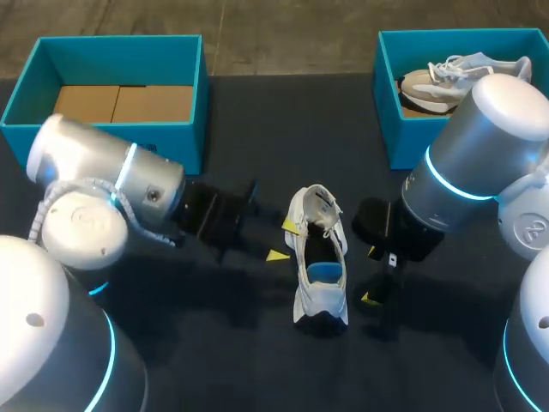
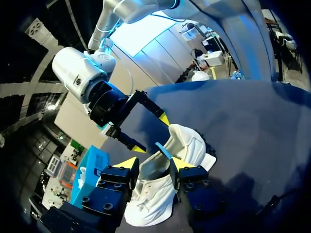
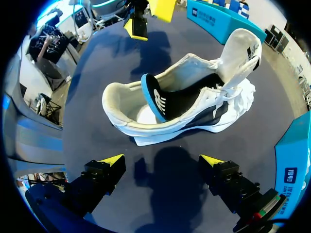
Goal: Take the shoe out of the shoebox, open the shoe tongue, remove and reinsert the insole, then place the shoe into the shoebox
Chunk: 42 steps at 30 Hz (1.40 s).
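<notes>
The white shoe [image 1: 319,257] lies in the middle of the dark surface [image 1: 240,352], between your two hands. Its tongue [image 1: 319,199] stands up, and the black and blue insole [image 1: 324,273] pokes up inside. Your left hand [image 1: 283,240] is partly open just beside the shoe and holds nothing. Your right hand [image 1: 371,275], near the other side, is wide open, holding nothing.

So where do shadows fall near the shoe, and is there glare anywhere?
Right wrist view: a dark shadow lies on the table between the open right gripper and the shoe. Left wrist view: a softer shadow on the table beside the shoe. Head view: bright sheen on the right arm's shell; shadows hardly show on the dark table.
</notes>
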{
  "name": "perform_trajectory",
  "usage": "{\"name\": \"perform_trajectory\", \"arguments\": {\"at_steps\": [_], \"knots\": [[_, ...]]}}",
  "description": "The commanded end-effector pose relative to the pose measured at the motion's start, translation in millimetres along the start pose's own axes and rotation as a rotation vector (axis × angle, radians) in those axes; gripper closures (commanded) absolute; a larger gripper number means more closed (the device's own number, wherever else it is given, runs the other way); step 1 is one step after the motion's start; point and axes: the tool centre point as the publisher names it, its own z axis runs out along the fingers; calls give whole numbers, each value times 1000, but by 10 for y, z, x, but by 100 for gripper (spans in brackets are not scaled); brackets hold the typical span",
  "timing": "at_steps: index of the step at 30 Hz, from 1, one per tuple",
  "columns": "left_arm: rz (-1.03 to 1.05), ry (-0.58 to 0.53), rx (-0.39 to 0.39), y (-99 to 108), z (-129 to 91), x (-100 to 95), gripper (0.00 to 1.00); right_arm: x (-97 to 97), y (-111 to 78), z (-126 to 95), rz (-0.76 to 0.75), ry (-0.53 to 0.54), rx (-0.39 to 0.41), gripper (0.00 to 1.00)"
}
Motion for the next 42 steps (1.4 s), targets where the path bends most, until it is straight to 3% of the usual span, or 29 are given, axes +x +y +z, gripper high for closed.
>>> {"name": "perform_trajectory", "arguments": {"at_steps": [1,12,13,16,21,27,29,42], "knots": [[-2,150,-26,-48,-74,-59,57,10,-1,6,1,-2,1,0],[27,379,-110,-77,-123,-19,70,-36,-49,-66,-3,-6,6,0],[31,400,-116,-67,-120,-25,74,-56,-72,-105,-11,-9,6,0],[32,430,-133,-22,-105,-44,100,-109,-142,-217,-31,-19,14,0],[41,486,-147,30,-69,-69,100,-204,-322,-388,-69,-25,14,0],[61,594,-169,55,-16,-97,100,-381,-635,-593,-95,-14,-56,0],[61,594,-169,55,-16,-97,100,-455,-749,-642,-143,-18,-16,0],[61,594,-169,55,-16,-97,100,-455,-749,-642,-143,-18,-16,0]]}}
